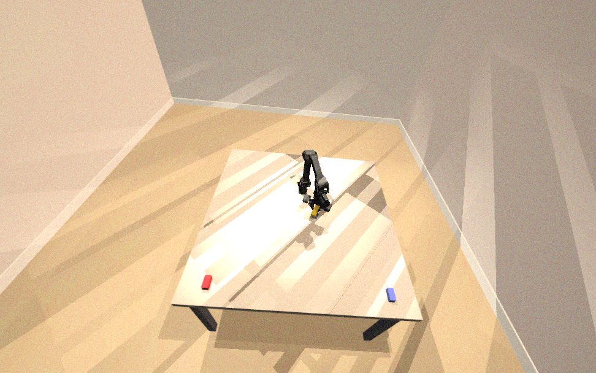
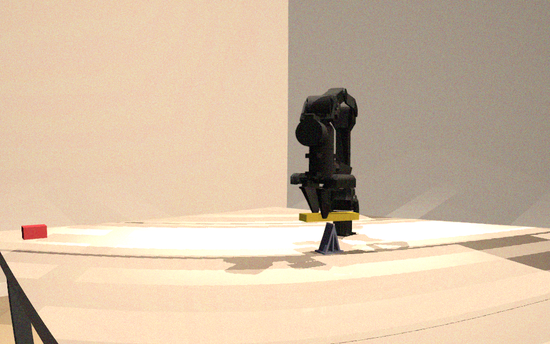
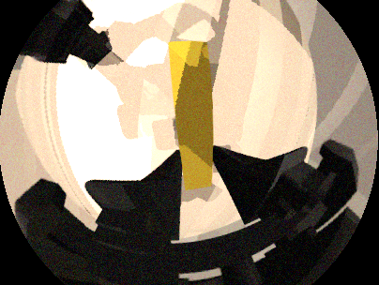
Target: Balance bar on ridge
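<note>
The yellow bar [image 1: 314,211] [image 2: 344,216] [image 3: 194,103] is held about level above the table [image 1: 281,303] [image 2: 202,308]. My gripper [image 2: 319,214] [image 3: 196,149] points down and is shut on the bar, with a fingertip on each long side. The dark blue ridge [image 2: 329,240] stands upright on the table below the bar, in the exterior view. Its top is very close to the bar's underside, and I cannot tell whether they touch. In the wrist view the bar hides the ridge. In the top view the bar and arm hide most of it.
A red block [image 1: 206,281] [image 2: 34,232] lies near the table's front left corner in the top view. A blue block [image 1: 390,294] lies near the front right corner. The arm's base [image 2: 344,227] stands behind the ridge in the exterior view.
</note>
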You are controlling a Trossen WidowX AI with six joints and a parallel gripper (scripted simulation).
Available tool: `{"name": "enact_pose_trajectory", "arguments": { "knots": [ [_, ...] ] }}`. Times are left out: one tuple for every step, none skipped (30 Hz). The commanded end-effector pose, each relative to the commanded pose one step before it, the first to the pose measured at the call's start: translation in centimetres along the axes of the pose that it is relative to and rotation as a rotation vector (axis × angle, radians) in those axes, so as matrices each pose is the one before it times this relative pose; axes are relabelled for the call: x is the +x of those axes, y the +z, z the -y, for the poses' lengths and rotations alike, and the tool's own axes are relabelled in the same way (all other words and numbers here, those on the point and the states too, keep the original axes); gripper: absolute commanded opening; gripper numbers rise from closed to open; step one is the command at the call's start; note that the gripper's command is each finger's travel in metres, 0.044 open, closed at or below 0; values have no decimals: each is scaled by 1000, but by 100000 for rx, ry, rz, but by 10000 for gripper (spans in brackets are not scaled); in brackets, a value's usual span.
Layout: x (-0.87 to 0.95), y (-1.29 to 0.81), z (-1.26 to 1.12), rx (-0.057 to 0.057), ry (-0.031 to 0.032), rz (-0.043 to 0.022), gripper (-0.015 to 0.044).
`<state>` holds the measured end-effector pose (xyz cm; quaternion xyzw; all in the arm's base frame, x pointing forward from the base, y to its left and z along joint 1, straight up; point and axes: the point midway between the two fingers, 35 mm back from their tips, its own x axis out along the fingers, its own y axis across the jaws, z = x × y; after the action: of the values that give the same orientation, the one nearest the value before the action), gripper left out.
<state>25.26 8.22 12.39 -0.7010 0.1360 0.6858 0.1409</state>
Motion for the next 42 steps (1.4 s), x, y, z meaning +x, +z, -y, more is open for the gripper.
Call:
{"name": "enact_pose_trajectory", "arguments": {
  "knots": [
    [104,53,56,593,-267,393,0],
    [8,0,0,0,0,0,0],
    [8,0,0,0,0,0,0],
    [17,0,0,0,0,0,0],
    [0,0,0,0,0,0,0],
    [8,0,0,0,0,0,0],
    [8,0,0,0,0,0,0],
    [17,0,0,0,0,0,0],
    [0,0,0,0,0,0,0],
    [8,0,0,0,0,0,0],
    [8,0,0,0,0,0,0],
    [17,1,0,0,0,0,0],
    [0,0,0,0,0,0,0],
    [8,0,0,0,0,0,0],
    [8,0,0,0,0,0,0],
    [17,1,0,0,0,0,0],
    [0,0,0,0,0,0,0],
    [8,0,0,0,0,0,0],
    [8,0,0,0,0,0,0],
    [17,1,0,0,0,0,0],
    [0,0,0,0,0,0,0],
    [8,0,0,0,0,0,0],
    [8,0,0,0,0,0,0],
    [17,1,0,0,0,0,0],
    [0,0,0,0,0,0,0],
    [8,0,0,0,0,0,0],
    [8,0,0,0,0,0,0],
    [17,1,0,0,0,0,0],
    [0,0,0,0,0,0,0],
    [8,0,0,0,0,0,0],
    [8,0,0,0,0,0,0],
    [17,1,0,0,0,0,0],
    [0,0,0,0,0,0,0],
    [8,0,-1,0,0,0,0],
    [8,0,-1,0,0,0,0],
    [17,1,0,0,0,0,0],
    [0,0,0,0,0,0,0],
    [8,0,1,0,0,0,0],
    [8,0,1,0,0,0,0],
    [17,1,0,0,0,0,0],
    [0,0,0,0,0,0,0],
    [8,0,0,0,0,0,0]
  ]
}}
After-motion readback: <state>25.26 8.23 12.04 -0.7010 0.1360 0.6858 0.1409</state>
